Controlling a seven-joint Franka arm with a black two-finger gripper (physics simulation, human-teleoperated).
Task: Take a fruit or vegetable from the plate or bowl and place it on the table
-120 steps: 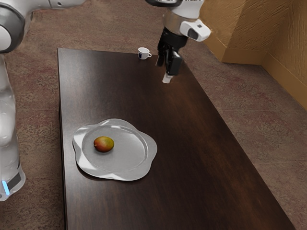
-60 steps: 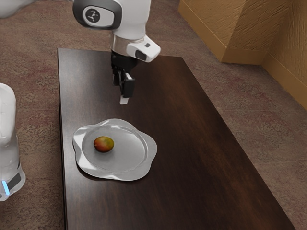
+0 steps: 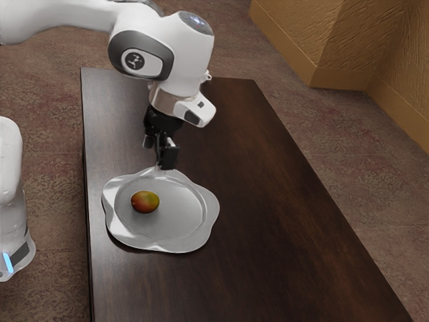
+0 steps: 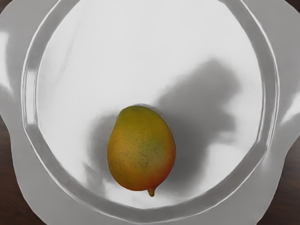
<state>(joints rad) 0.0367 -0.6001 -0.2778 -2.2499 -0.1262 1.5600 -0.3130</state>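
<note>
Exterior view: since the earlier frames, the white-and-grey jointed arm has brought the black two-finger gripper nearer and lower, to the far rim of the silvery, wavy-edged round plate. We record its fingers as spread apart, gripping nothing. The oval red, orange and green mango has not moved; it lies on the plate, off-centre toward the exterior view's left. The plate rests on the dark brown wooden table.

Wrist view: we find the mango on its side, its stem toward the nearest stretch of rim, with shadow beside it.
</note>
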